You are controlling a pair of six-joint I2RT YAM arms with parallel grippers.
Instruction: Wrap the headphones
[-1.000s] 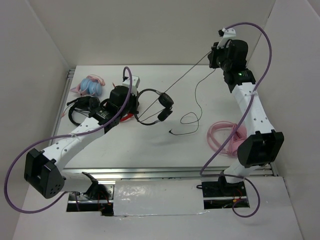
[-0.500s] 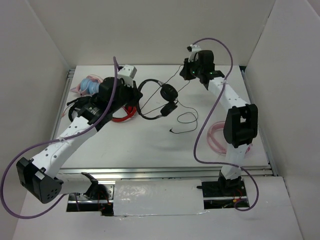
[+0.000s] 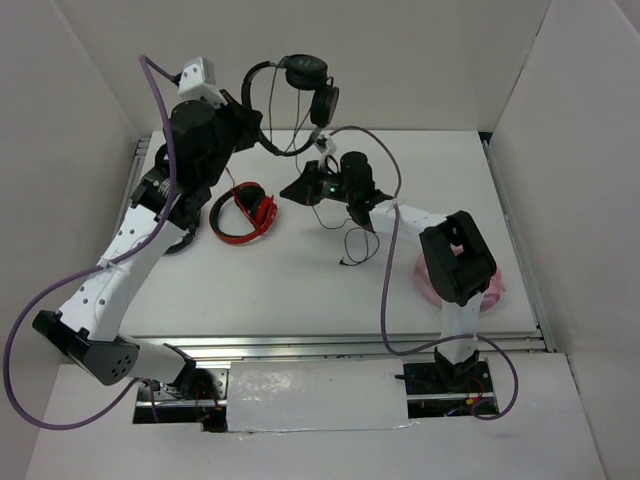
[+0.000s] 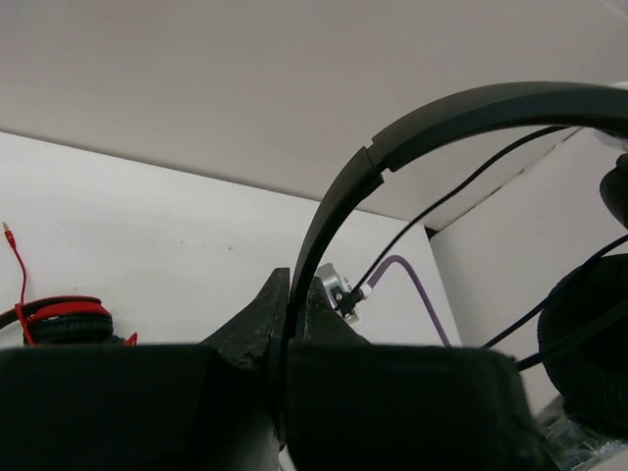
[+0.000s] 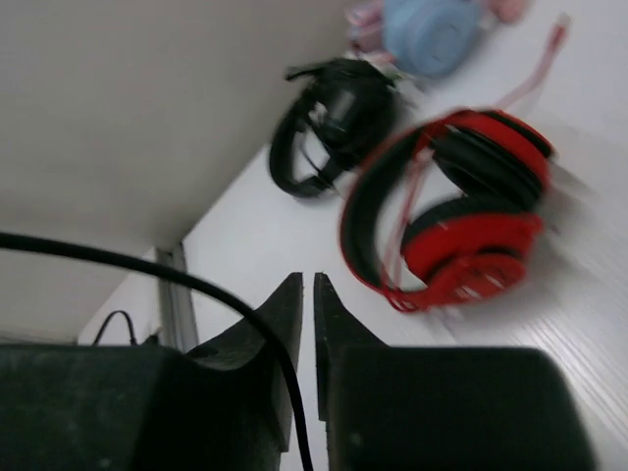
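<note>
My left gripper (image 3: 252, 122) is raised high at the back and is shut on the thin headband (image 4: 442, 113) of the black headphones (image 3: 300, 75). The two earcups hang in the air against the back wall. Their thin black cable (image 3: 352, 240) drops to the table and ends in a loose curl. My right gripper (image 3: 290, 190) reaches left, low over the table's middle. Its jaws stand a narrow slit apart (image 5: 305, 280). The cable (image 5: 196, 285) lies across its left finger (image 5: 280, 324), with nothing between the tips.
Red-and-black headphones (image 3: 243, 212) lie on the table just left of my right gripper. A bulkier black headset (image 5: 329, 128) and a blue item (image 5: 432, 29) sit at the far left. A pair of pink headphones lies by the right arm. White walls enclose the table.
My left arm has lifted the headphones higher, up toward the back wall. My right arm swung from the far right corner down to the middle, and its jaws parted slightly.
</note>
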